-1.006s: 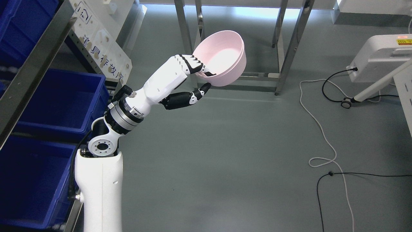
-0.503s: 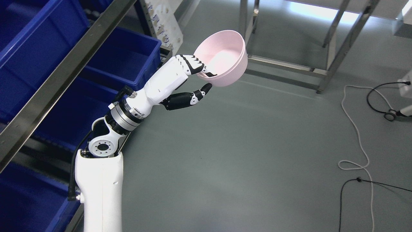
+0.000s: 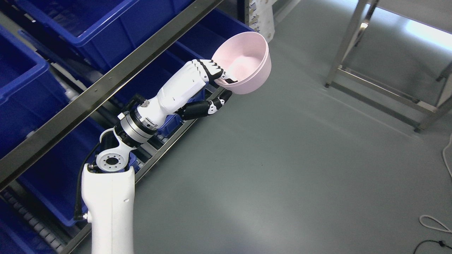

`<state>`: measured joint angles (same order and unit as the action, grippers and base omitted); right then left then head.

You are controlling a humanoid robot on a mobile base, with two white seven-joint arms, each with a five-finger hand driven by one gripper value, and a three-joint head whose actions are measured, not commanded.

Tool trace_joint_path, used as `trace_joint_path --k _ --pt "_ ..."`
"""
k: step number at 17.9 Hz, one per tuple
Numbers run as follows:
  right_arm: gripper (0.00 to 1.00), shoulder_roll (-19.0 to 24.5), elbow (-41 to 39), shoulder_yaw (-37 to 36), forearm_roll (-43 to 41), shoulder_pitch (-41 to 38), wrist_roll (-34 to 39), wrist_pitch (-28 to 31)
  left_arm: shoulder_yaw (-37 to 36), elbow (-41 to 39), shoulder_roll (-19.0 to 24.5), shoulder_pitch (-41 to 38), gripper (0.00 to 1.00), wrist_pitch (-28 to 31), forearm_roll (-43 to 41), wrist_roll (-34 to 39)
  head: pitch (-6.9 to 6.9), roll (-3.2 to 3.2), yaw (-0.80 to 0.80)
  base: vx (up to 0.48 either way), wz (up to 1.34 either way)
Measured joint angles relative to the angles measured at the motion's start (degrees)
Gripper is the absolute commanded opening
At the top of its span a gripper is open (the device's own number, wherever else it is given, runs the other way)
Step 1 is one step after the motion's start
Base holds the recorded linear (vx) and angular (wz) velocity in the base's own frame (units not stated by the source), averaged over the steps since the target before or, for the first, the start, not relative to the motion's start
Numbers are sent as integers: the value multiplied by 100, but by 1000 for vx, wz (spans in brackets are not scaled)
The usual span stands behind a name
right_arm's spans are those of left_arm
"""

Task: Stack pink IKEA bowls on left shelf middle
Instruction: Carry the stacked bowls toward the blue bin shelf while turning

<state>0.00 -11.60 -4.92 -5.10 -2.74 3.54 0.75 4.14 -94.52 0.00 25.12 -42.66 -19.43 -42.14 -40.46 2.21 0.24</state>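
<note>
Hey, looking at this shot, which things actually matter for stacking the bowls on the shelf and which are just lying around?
Part of the job:
- round pink plastic bowl
- left hand, gripping the bowl's rim
- metal shelf rack on the left

Just lying about:
- blue plastic bins on the rack
- steel table frame
- white cable on the grey floor

Probably warehouse or lab: blue bins point(image 3: 88, 24) on metal racking point(image 3: 106, 84), grey floor point(image 3: 282, 169).
</note>
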Motion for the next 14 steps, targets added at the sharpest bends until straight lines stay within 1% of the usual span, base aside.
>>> trace_joint_path --k 14 --pt "100 0 0 0 0 1 0 0 1 -33 0 -1 7 17 0 4 0 0 0 45 451"
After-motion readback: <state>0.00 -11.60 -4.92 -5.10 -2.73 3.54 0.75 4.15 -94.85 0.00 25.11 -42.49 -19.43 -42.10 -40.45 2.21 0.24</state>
